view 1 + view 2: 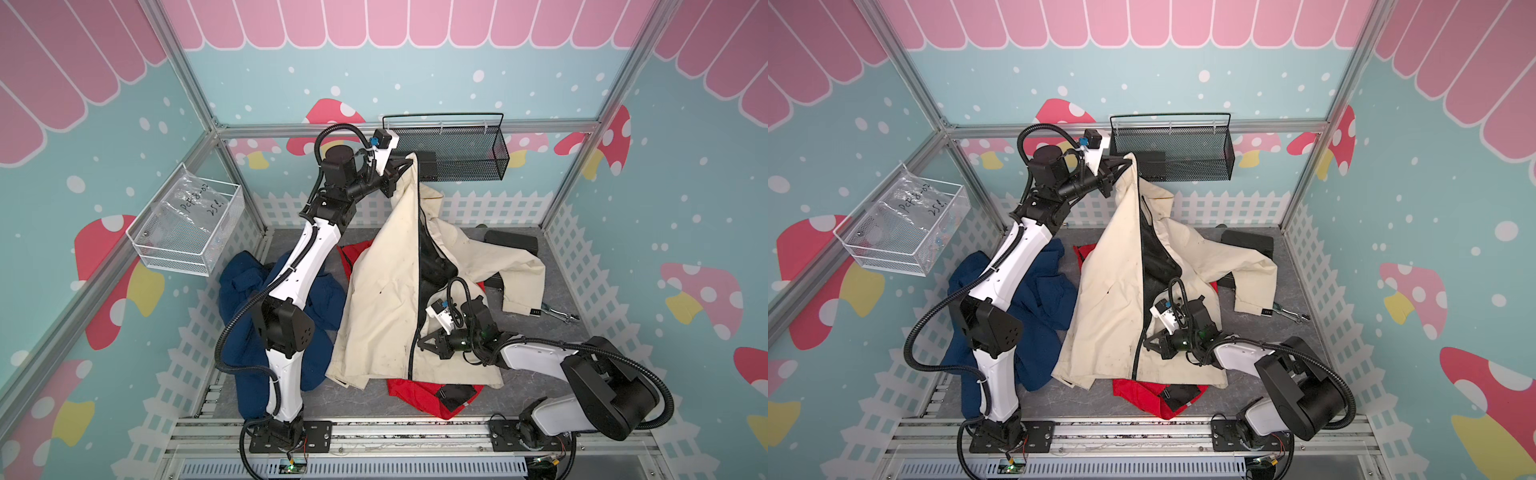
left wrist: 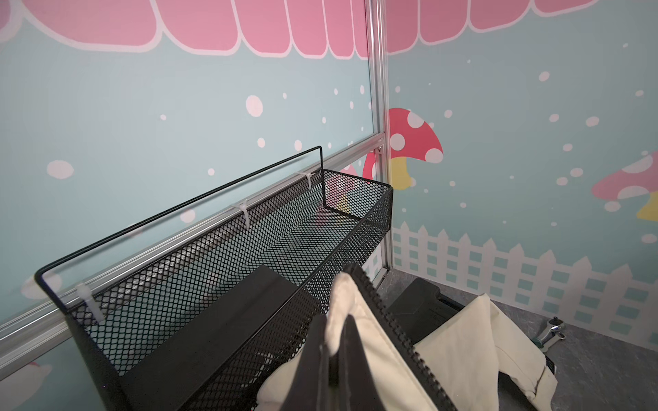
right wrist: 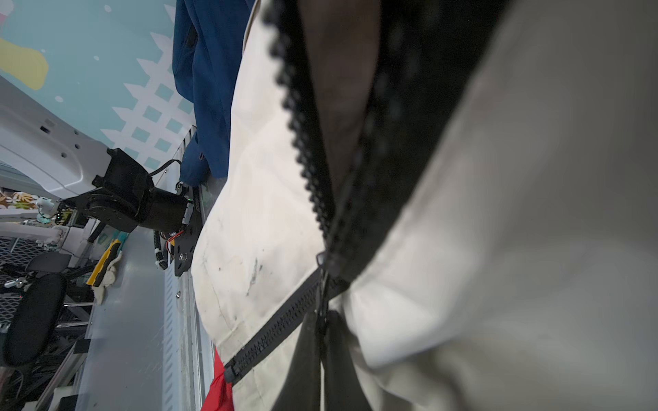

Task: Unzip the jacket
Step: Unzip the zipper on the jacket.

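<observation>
Up beside the black basket (image 1: pixel 457 153) the left gripper (image 1: pixel 400 166) pinches the cream jacket (image 1: pixel 374 299) by its collar, so the zipper (image 1: pixel 417 249) runs straight away from the basket down to the right gripper (image 1: pixel 419 343), clamped on the pull tab (image 3: pixel 322 270), with a short closed stretch beyond it toward the hem.

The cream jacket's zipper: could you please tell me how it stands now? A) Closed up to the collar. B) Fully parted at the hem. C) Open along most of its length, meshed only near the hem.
C: in the right wrist view the slider sits near the hem of the cream jacket, with the teeth parted on the collar side and meshed only on the short stretch to the hem.
</observation>
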Controlling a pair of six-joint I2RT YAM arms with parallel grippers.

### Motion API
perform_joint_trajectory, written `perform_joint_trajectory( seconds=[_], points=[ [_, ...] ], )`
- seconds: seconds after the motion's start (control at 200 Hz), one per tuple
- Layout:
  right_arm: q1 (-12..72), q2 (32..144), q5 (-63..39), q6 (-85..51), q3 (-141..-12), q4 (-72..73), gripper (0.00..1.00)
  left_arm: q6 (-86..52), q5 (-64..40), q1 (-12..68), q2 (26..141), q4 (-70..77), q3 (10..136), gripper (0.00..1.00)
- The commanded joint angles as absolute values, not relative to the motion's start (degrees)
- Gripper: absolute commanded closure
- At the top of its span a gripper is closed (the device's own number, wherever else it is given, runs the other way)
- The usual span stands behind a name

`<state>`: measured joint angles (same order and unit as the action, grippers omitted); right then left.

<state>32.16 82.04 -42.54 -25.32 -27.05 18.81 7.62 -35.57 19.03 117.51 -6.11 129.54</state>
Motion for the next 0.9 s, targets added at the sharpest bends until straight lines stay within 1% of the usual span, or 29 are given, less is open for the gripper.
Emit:
perform_joint_trajectory(
  seconds=[0.0,0.195,0.555,0.721,0.896],
  points=[
    [33.09,81.43,-44.43,-24.87,-26.94,9.84,1.00,6.55,-32.96,17.63,117.51,0.94,133.18,1.00],
    [33.57,79.47,-44.91,-25.40,-24.97,7.01,1.00,5.89,-33.02,16.72,117.47,1.80,133.17,1.00],
    [34.20,80.99,-45.44,-23.03,-24.52,1.18,1.00,4.88,-32.14,15.43,117.03,3.29,133.07,1.00],
    [34.47,81.41,-43.54,-24.04,-24.50,-1.92,1.00,4.74,-31.37,14.88,116.81,4.13,132.96,1.00],
    [34.88,80.06,-43.86,-26.34,-22.79,-2.82,1.00,4.40,-31.05,13.77,116.08,4.68,132.14,1.00]
  ],
)
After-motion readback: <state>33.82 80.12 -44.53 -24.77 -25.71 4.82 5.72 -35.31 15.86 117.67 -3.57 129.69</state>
